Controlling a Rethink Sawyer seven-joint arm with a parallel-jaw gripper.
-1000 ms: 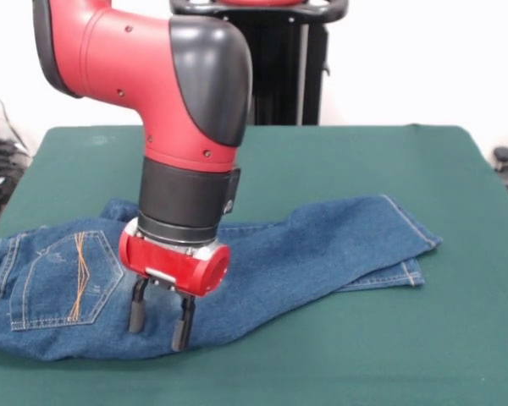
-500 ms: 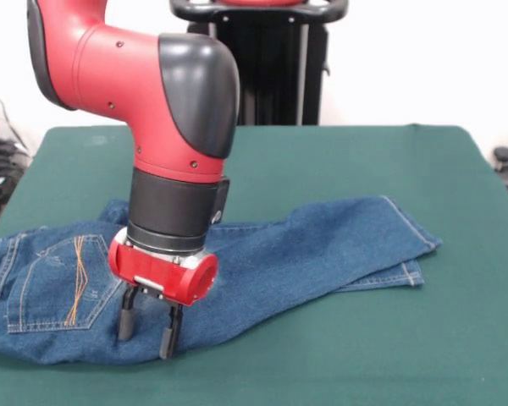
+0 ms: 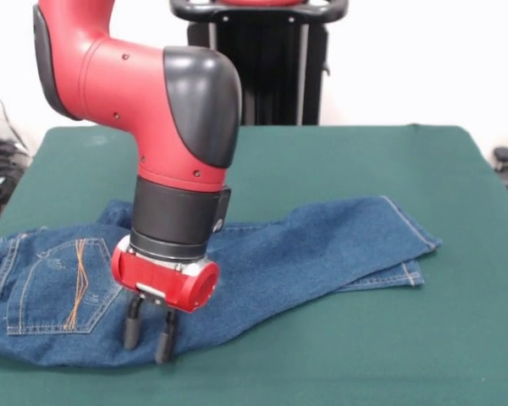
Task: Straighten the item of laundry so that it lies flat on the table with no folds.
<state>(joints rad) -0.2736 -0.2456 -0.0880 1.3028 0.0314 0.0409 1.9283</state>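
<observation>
The item of laundry [image 3: 322,245], a small pair of blue jeans, lies across the dark green table [image 3: 356,161]. Its waist and an orange-stitched back pocket [image 3: 63,283] are at the left. The two legs run to the right, one lying over the other, with the hems [image 3: 411,254] at the right. My gripper [image 3: 148,336] points slantwise down at the jeans' near edge, just right of the pocket. It is open, with a narrow gap between the fingers. The fingertips [image 3: 162,348] rest on the denim, and fabric shows between them.
My red and black arm comes down over the left half of the table and hides part of the jeans behind it. Dark cables and gear sit off the table's left and right edges.
The gripper has shifted slightly left and down onto the denim near the front edge. The gap between its fingers has narrowed. The jeans have barely moved.
</observation>
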